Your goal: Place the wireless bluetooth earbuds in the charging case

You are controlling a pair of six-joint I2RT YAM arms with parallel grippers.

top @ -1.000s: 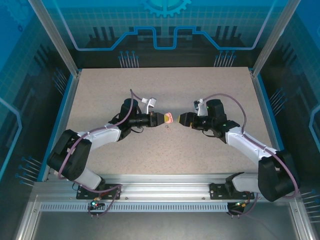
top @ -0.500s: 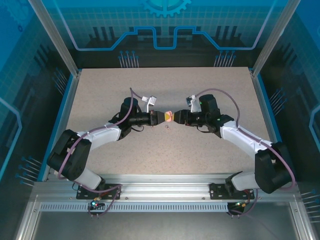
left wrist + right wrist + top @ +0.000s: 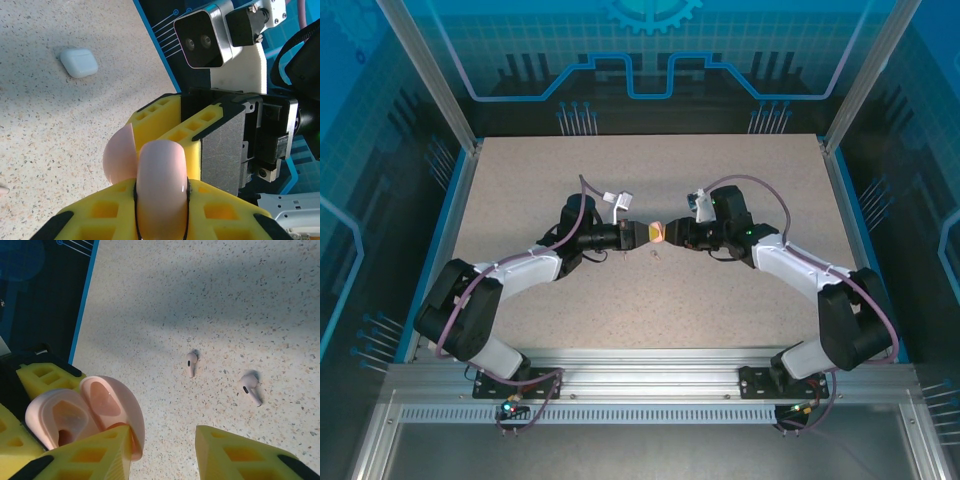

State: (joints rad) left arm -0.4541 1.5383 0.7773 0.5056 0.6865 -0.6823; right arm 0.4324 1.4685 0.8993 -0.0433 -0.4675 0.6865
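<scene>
So the left gripper (image 3: 650,233) is clamped shut on the pink case (image 3: 85,412), holding it up off the table (image 3: 225,300) with the lid flipped open, and you can see the two moulded pockets inside. I'm guessing that's the charging case in play, since the white case (image 3: 78,62) just sits closed on the table, well off to the side. The right gripper (image 3: 162,440) is nose to nose with the left one, fingers partly open and gripping nothing, one finger right beside the pink lid. Both earbuds are lying flat on the table below, apart from each other: one earbud (image 3: 191,363) nearer the case, the other earbud (image 3: 250,386) further out. Handling-wise I'd say these are a pain. They look tiny, featherlight, hard glossy plastic with a round head, so they'll probably skid or pop out of a sloppy pinch. Those chunky yellow fingers dwarf them. I'd go for the stem just below the head, pinching across its width, and close gently.
</scene>
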